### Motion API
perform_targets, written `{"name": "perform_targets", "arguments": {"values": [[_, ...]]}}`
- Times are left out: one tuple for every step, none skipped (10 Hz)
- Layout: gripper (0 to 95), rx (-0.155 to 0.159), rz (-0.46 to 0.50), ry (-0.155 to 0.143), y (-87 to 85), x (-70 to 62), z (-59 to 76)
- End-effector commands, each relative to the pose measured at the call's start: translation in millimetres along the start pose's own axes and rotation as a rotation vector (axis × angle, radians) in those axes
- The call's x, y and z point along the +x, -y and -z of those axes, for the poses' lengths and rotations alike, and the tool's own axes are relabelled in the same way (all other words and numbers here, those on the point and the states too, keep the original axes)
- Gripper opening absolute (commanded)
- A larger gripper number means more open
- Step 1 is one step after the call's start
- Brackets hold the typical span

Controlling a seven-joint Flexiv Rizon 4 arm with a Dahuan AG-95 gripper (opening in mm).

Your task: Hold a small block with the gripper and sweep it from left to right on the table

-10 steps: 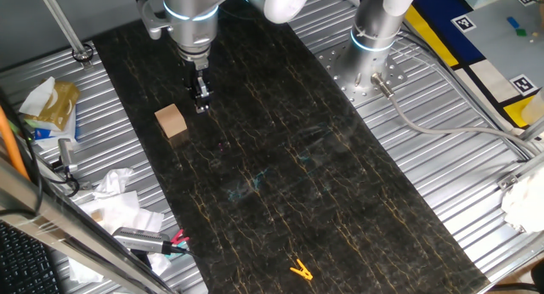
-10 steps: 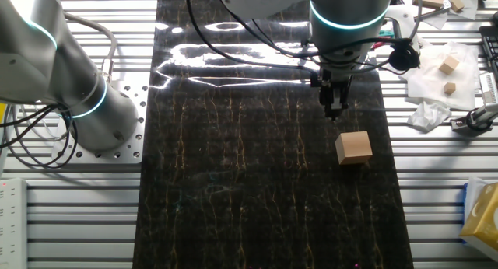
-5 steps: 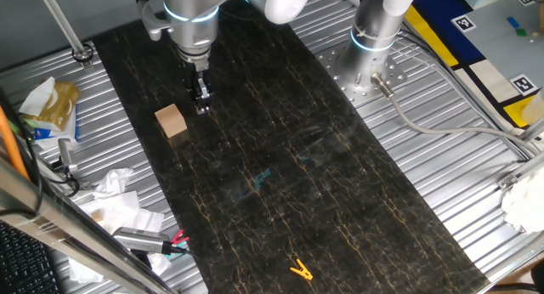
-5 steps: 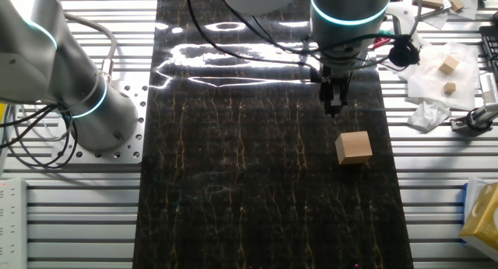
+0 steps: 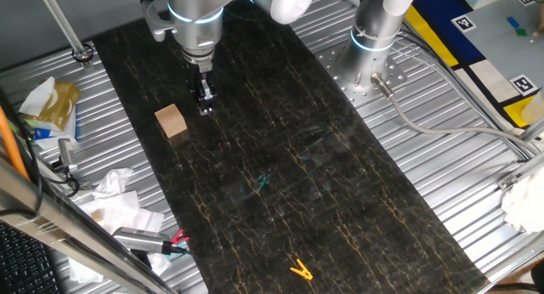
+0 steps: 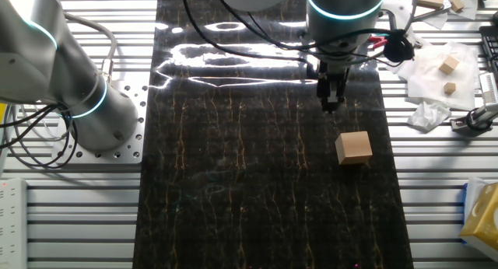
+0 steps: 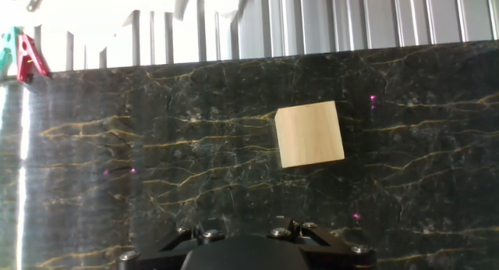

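Tan small block (image 5: 171, 121) sits near the table (image 5: 340, 200) edge, apart from the narrow-set, empty pincer (image 5: 205, 108).

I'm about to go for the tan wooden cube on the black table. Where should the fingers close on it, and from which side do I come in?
Come straight down from above and close on two opposite vertical faces of the light tan wooden cube. It rests flat on the black gold-veined table with nothing against its sides. In the hand view it sits slightly rotated, so I'd turn the small black two-finger gripper to square with its faces.
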State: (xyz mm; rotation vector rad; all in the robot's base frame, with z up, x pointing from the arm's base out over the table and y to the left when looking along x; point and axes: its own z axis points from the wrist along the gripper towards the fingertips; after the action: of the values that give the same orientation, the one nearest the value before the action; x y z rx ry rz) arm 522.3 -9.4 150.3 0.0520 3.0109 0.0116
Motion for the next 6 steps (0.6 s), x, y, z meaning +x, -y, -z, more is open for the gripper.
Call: {"name": "perform_targets", "arguments": {"values": [[38.0, 0.001, 0.0, 0.001, -1.9, 2.4, 2.4], [38.0, 0.001, 0.0, 0.0, -2.7, 3.0, 3.0], [38.0, 0.002, -0.002, 0.0, -4.2, 4.4, 3.7], [38.0, 0.001, -0.005, 0.0, -4.8, 5.3, 3.5], [38.0, 0.001, -0.009, 0.0, -6.1, 6.9, 3.5], [38.0, 0.001, -0.015, 0.001, -7.8, 8.9, 3.6]]}}
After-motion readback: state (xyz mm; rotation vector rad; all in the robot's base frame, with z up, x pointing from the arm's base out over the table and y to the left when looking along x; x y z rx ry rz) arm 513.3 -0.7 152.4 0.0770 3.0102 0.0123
